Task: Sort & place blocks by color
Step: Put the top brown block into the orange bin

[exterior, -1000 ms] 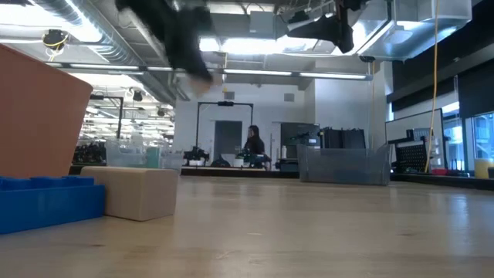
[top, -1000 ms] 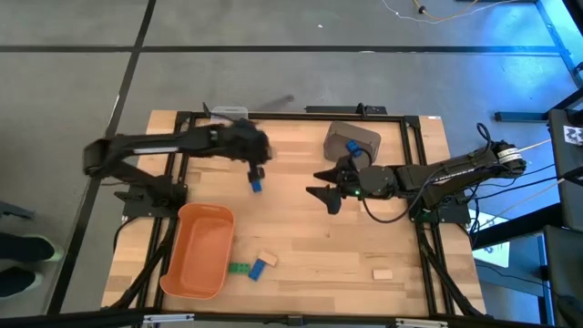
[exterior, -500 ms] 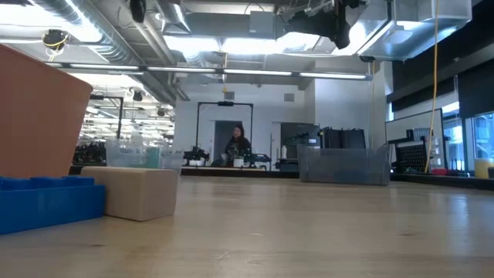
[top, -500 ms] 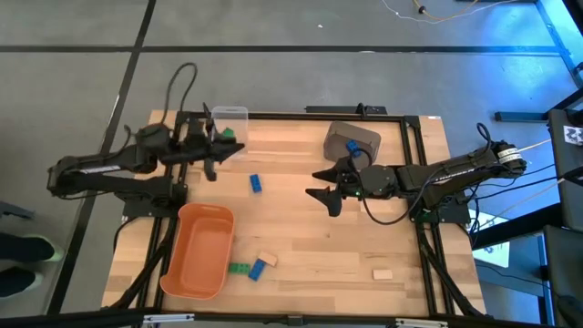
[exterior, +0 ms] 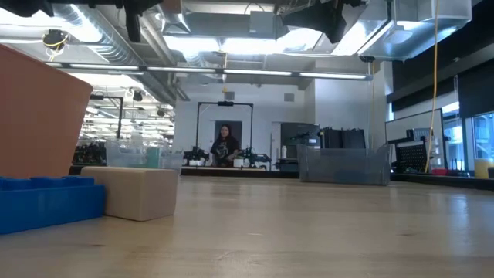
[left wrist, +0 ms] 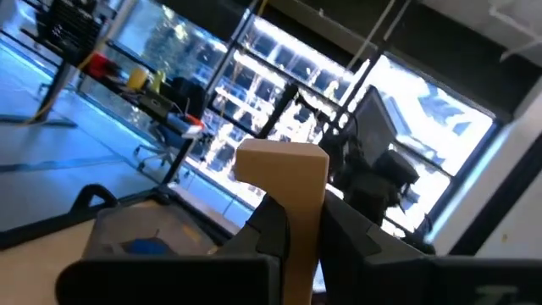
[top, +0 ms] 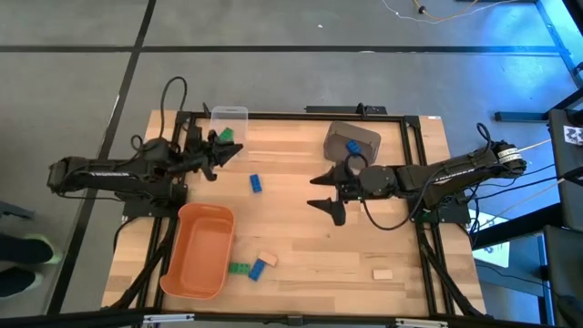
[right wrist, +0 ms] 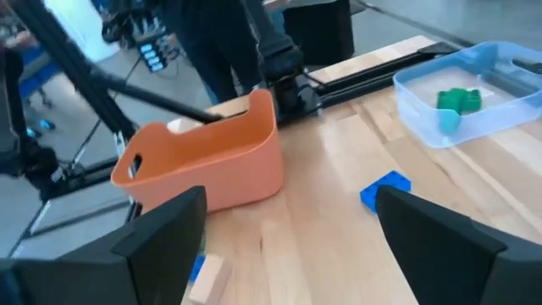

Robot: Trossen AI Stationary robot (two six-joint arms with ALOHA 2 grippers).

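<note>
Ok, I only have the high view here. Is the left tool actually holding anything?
Observer: Yes. The left wrist view shows a tan block gripped upright in the left tool.
Operator: And the right tool?
Observer: The right wrist view shows the right tool wide open with nothing in it, above the table.
Operator: Anyone close to the table?
Observer: Yes, someone's legs are right by its left side. The low view shows one person far back in the room.

Both arms are dark and slender, black cables looping off them; the right hand point(top: 328, 192) has pointed black fingers.
</note>
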